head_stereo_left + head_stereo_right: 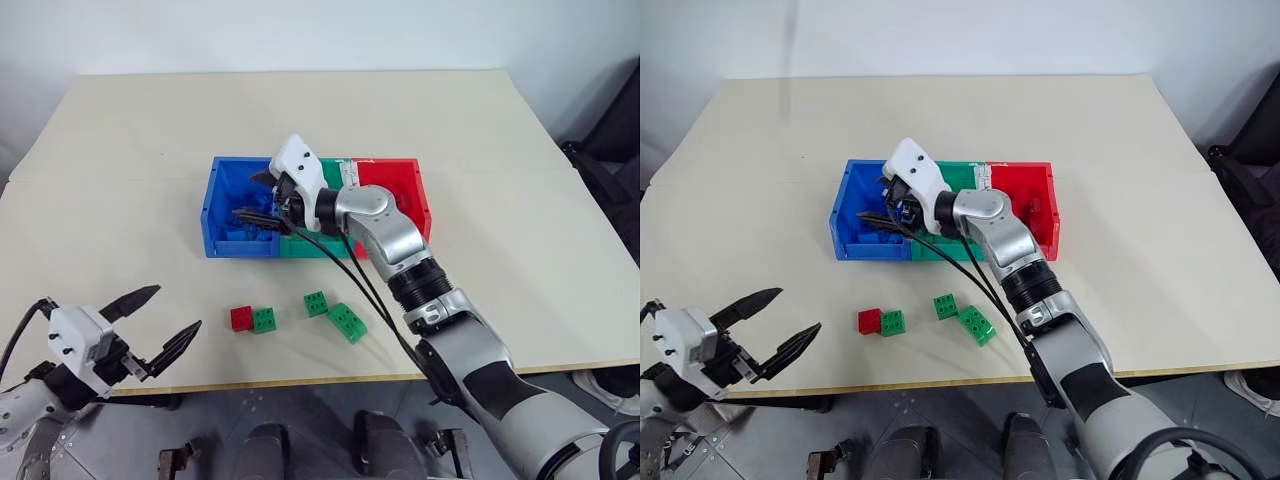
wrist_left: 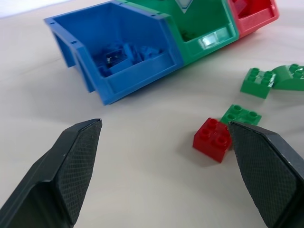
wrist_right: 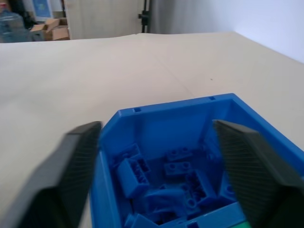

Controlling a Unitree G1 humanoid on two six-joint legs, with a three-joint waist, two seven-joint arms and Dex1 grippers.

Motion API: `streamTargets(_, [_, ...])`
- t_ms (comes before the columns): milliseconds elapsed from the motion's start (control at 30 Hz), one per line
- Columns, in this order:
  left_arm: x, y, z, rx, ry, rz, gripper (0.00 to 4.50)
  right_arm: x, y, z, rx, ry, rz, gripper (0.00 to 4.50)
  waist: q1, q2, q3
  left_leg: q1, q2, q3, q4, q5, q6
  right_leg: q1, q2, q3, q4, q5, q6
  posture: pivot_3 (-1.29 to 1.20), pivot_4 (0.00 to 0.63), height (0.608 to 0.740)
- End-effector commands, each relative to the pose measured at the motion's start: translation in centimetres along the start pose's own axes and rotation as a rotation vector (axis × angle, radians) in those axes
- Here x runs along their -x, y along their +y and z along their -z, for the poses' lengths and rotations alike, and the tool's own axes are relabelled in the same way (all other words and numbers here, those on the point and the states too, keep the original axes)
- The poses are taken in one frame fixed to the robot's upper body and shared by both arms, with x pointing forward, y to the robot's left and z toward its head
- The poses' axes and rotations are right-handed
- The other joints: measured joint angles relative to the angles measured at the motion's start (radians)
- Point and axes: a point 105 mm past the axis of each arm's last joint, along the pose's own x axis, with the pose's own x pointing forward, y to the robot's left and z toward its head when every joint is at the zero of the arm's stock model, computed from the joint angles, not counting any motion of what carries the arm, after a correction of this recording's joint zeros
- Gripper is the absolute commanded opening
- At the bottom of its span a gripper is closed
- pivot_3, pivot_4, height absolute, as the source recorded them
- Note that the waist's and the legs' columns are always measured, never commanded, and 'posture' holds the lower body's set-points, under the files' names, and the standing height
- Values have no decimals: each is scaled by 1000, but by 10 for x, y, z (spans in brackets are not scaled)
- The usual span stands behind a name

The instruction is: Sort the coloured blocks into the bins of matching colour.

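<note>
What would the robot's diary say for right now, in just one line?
right gripper: open over blue bin | left gripper: open, empty | on table: red block, three green blocks

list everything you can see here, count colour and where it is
table: one, beige, under everything
bins: three joined, blue, green, red in a row from the robot's left, mid-table
blue blocks: a pile, too jumbled to count, in the blue bin
red block: one, on the table near the front edge, touching a green one
green blocks: three on the table; one beside the red block, two to its right, one of them longer
left hand: open, empty, near the table's front edge
right hand: open, empty, over the blue bin
</note>
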Motion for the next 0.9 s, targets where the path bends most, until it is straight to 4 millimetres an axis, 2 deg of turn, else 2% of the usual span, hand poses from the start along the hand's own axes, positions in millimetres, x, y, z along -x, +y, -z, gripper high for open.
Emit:
streamTargets(33, [-9, -3, -9, -21, -28, 40, 4500, 25, -10, -17, 61, -79, 9, 4476, 4, 0, 0, 0, 0, 0, 0, 0, 0, 0, 0, 0, 0, 0, 0, 0, 150, 740])
streamTargets(133, [-22, -7, -12, -39, -40, 111, 4500, 69, -7, -11, 86, -111, -58, 4476, 10, -1, 0, 0, -1, -1, 0, 0, 0, 1, 0, 0, 0, 0, 0, 0, 150, 740])
streamTargets(267, [-38, -17, -13, -25, -53, 220, 4500, 122, -2, 13, 96, -32, -69, 4476, 8, -1, 0, 0, -2, 0, 0, -1, 2, 1, -1, 0, -1, 0, 0, 0, 150, 740])
streamTargets(400, [-53, -33, -9, -12, -32, 372, 4500, 176, 13, 33, 96, 28, -105, 4476, 2, 0, 0, 0, 0, 2, -1, -1, 2, 1, 0, 0, -2, 0, 0, 0, 150, 740])
streamTargets(500, [-68, -47, -12, -51, -38, 505, 4500, 229, 18, 58, 98, 105, -66, 4476, 9, 0, 0, 1, 1, 3, 0, -1, 2, 1, 1, 0, -3, 0, 0, 0, 150, 740])
streamTargets(567, [-75, -54, -14, -62, -50, 570, 4500, 256, 25, 73, 72, 191, -64, 4476, 20, 0, 0, 1, 0, 4, 1, -1, 2, 2, 1, 0, -3, 0, 1, 0, 150, 740])
streamTargets(633, [-78, -59, -16, -56, -64, 612, 4500, 267, 29, 79, 42, 225, -45, 4476, 25, 0, 0, 1, 0, 4, 2, -2, 3, 3, 0, 0, -4, 1, 2, 0, 150, 740])
streamTargets(733, [-82, -63, -17, -67, -77, 639, 4500, 271, 36, 80, 25, 233, -51, 4476, 21, 0, 0, 3, 3, 8, 2, -1, 2, 3, 2, 1, -3, 1, 2, 0, 150, 740])
streamTargets(800, [-85, -65, -16, -83, -80, 659, 4500, 263, 44, 79, 20, 227, -74, 4476, 22, 0, 0, 3, 6, 9, 2, -1, 2, 3, 4, 1, -3, 1, 2, 0, 150, 740])
streamTargets(900, [-82, -62, -14, -58, -70, 652, 4500, 234, 69, 78, -21, 226, -152, 4476, 24, 0, 0, 3, 6, 9, 2, -1, 2, 3, 4, 1, -3, 1, 2, 0, 150, 740])
